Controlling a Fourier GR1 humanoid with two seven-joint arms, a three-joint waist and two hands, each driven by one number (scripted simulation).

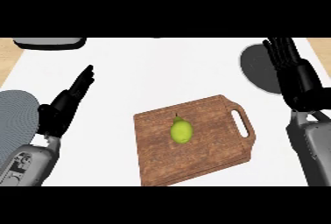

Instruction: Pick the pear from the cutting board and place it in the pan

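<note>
Two black hands enter the head view from the lower edge, one at each side. Left hand [72, 94]: at the view's left, fingers straight and together, pointing up and away over the white counter [161, 70], holding nothing, well apart from the board. Right hand [294, 72]: at the view's right, fingers straight and relaxed, pointing up, holding nothing; it partly overlaps a dark round pan [258, 70] near the counter's right edge.

One wooden cutting board [213, 144]: brown, lying flat at the centre of the counter, turned at a slight angle, with a slot handle on its right side.

One pear [181, 131]: yellow-green, stem pointing away from the robot, lying on the cutting board slightly left of the board's middle, untouched by either hand.

One grey round plate [16, 113]: at the left edge, only partly visible, just beside the left forearm.

One dark object [50, 43]: at the top left corner of the counter, cut off by the view; what it is cannot be told.
</note>
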